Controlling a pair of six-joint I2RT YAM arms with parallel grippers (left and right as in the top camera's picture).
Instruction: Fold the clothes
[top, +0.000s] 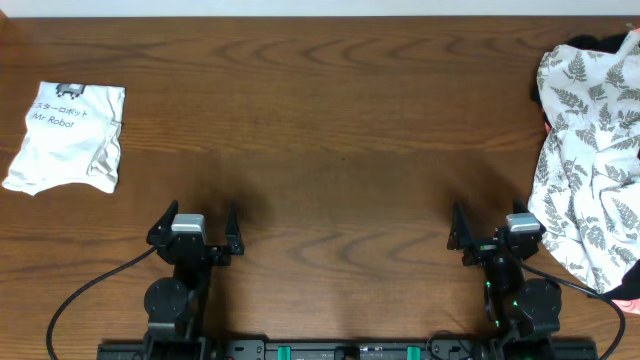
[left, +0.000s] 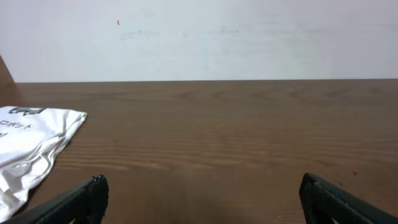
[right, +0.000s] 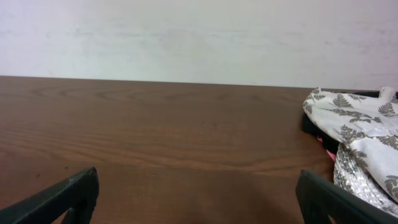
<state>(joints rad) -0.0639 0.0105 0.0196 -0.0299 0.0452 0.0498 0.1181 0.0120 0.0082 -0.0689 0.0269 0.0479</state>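
The white T-shirt (top: 68, 135) lies at the far left of the bench (top: 340, 130), at about 9 o'clock from its middle. It is a compact, wrinkled bundle with the small black chest print facing up. From my left jaws it sits at roughly 10 o'clock, well apart from them. In the left wrist view the same shirt (left: 31, 143) shows at the left edge, past my left fingertip (left: 92, 190).

My left jaws stand wide apart at about 7 o'clock on the bench, holding nothing, with only bare wood between them. The bench's middle is plain brown wood grain.

My right jaws stand at about 5 o'clock, also spread wide and gripping nothing. Just beside them, from about 12 to 3 o'clock, is a heaped white cloth with grey fern-leaf print (top: 590, 170), which covers the bench's right edge. In the right wrist view that cloth (right: 360, 143) rises past my right fingertip (right: 323, 193). Something dark (top: 600, 42) shows behind its far end.
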